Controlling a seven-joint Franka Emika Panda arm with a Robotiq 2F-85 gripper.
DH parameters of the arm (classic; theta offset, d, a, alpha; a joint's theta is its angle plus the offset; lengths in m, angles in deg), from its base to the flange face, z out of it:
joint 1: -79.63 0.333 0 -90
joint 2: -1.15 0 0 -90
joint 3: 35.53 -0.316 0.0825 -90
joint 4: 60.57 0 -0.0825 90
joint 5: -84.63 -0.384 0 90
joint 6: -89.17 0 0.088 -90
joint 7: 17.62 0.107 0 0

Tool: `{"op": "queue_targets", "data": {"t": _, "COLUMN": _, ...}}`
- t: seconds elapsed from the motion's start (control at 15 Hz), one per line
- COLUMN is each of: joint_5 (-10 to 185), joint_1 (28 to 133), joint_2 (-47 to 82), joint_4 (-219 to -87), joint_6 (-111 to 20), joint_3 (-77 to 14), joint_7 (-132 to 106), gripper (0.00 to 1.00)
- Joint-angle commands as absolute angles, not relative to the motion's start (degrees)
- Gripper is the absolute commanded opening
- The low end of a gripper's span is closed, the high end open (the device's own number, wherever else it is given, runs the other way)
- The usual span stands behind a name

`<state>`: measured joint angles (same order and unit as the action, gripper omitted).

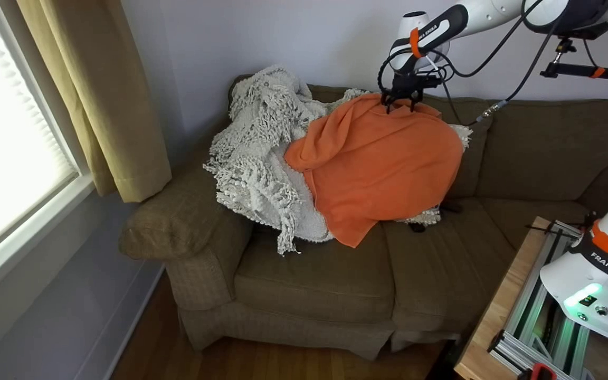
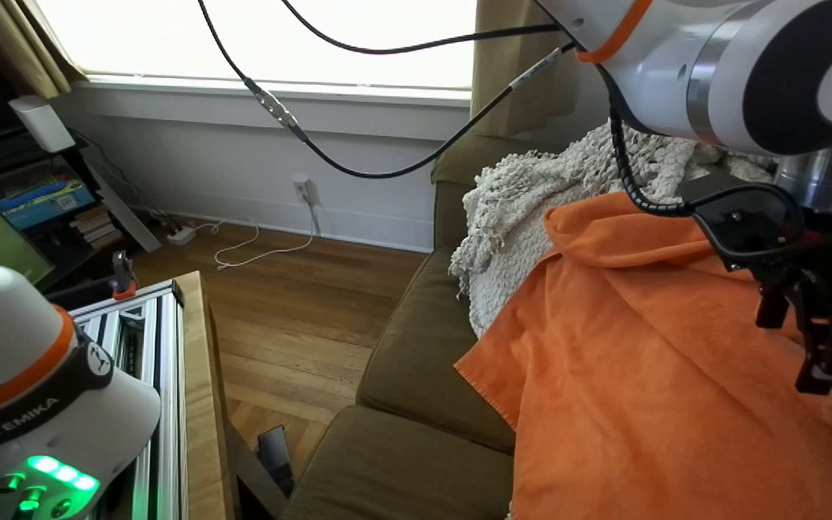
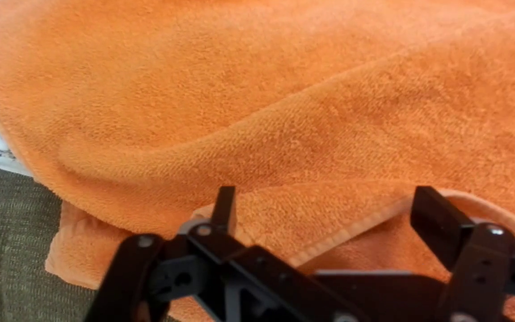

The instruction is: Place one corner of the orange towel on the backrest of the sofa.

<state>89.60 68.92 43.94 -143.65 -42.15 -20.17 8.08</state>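
Orange towel (image 1: 383,163) on the sofa (image 1: 309,279), out past the wooden edge of the table (image 1: 504,295) and beyond the table corner nearest the backrest (image 1: 557,142). Drapes over a fringed white blanket (image 1: 262,132), most of which shows on the side away from that edge; I judge the bulk beneath props the cloth up, bringing its upper part near the backrest top. One point of the towel slants down toward the seat front. Base (image 1: 599,290) stands just in from the table's wooden edge, presumably so that the arm (image 1: 486,20), stretched out past that edge, can get at the backrest. Gripper (image 3: 326,190) points down by the towel's upper part, fingers (image 3: 438,226) spread well apart, nothing pinched; a folded hem (image 3: 351,231) runs across the gap between them. Whether the tips touch cloth, cannot tell. Beside them a flap (image 3: 72,255) lies on olive upholstery (image 3: 2,241), likely the backrest. My reading: spread fingers here suit either freeing a corner or lining up to pinch one; whether that flap is a corner properly set, unconfirmed. If the next move is a lift away, straight up seems wise: the fold could catch and drag the flap down.
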Motion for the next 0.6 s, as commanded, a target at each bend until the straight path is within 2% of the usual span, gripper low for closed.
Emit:
{"op": "queue_targets", "data": {"t": 0.0, "joint_5": 88.05, "joint_1": 68.57, "joint_2": 47.32, "joint_4": -138.45, "joint_6": -38.9, "joint_3": -18.85, "joint_7": 10.71, "gripper": 1.0}}
{"op": "queue_targets", "data": {"t": 0.53, "joint_5": 85.17, "joint_1": 67.53, "joint_2": 50.1, "joint_4": -132.44, "joint_6": -32.26, "joint_3": -18.94, "joint_7": 15.09, "gripper": 1.0}}
